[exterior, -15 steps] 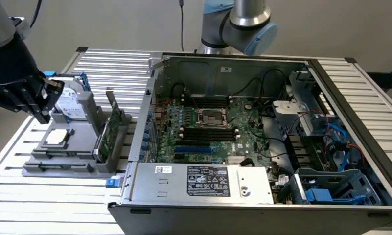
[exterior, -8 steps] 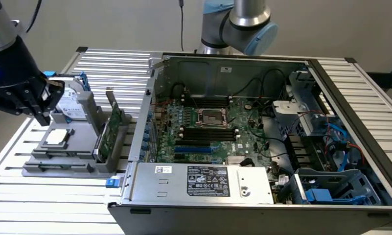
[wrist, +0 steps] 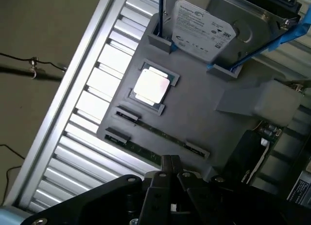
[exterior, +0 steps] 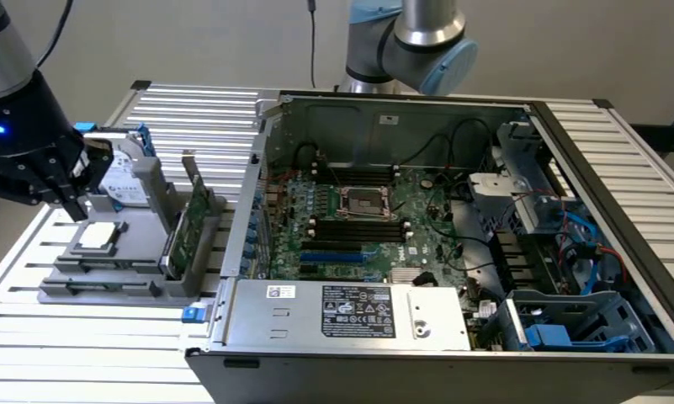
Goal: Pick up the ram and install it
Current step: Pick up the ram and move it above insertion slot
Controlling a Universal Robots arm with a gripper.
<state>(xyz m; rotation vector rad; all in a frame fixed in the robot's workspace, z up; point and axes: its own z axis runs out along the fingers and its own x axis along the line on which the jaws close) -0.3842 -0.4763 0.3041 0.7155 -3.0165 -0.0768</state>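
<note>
Two thin green ram sticks stand edge-on in slots of the grey holder [wrist: 194,118]. One ram stick [wrist: 160,134] lies in the middle of the holder. The other ram stick [wrist: 132,146] runs along the holder's edge. My black gripper [wrist: 169,163] hovers above the holder, fingers pressed together with nothing between them. In the exterior view the gripper [exterior: 73,200] hangs over the holder [exterior: 112,286] at that view's left, outside the open computer case [exterior: 449,337]. The motherboard's black memory slots [exterior: 359,227] lie beside the processor socket [exterior: 365,200].
The holder also carries a square processor [wrist: 151,85], a silver hard drive with blue rails [wrist: 204,28] and an upright green expansion card [exterior: 191,220]. All rest on a slatted aluminium table [exterior: 202,118]. Cables and drive cages crowd the case on the exterior view's right.
</note>
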